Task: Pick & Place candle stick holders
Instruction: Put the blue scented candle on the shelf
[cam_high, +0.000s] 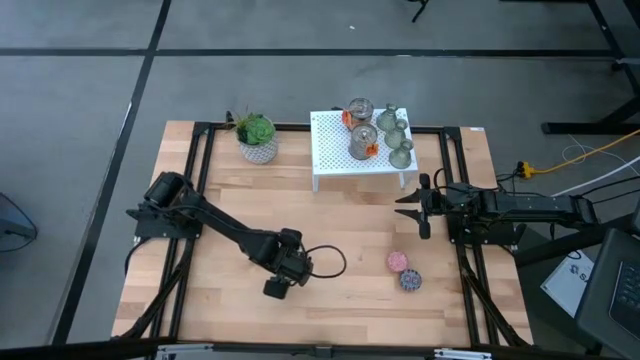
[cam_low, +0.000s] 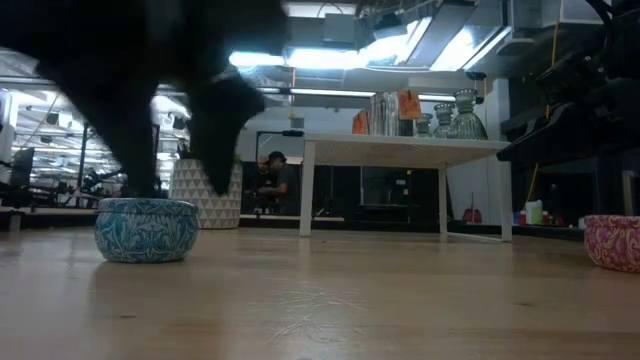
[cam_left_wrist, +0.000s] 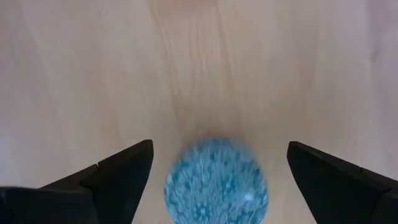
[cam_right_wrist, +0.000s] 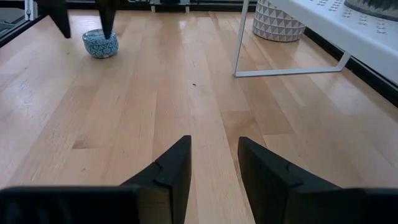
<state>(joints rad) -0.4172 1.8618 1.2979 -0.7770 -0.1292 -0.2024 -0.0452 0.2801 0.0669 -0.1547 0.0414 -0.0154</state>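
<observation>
Three olive-grey candle stick holders (cam_high: 397, 135) stand on their bases on the white shelf (cam_high: 335, 160) at the far side, beside two glass jars (cam_high: 362, 143); they also show in the low view (cam_low: 455, 115). My left gripper (cam_high: 280, 283) is open and points down over a blue patterned round tin (cam_left_wrist: 216, 182) that rests on the table, with one finger on each side of it and touching nothing I can see. My right gripper (cam_high: 404, 206) is open and empty, level above the table just in front of the shelf's right end, pointing toward the table's left.
A pink disc (cam_high: 398, 261) and a purple disc (cam_high: 410, 280) lie on the table at the near right. A potted plant (cam_high: 257, 137) stands left of the shelf. Bare wood (cam_high: 350, 215) lies between the two grippers. A person (cam_low: 275, 180) is in the room behind.
</observation>
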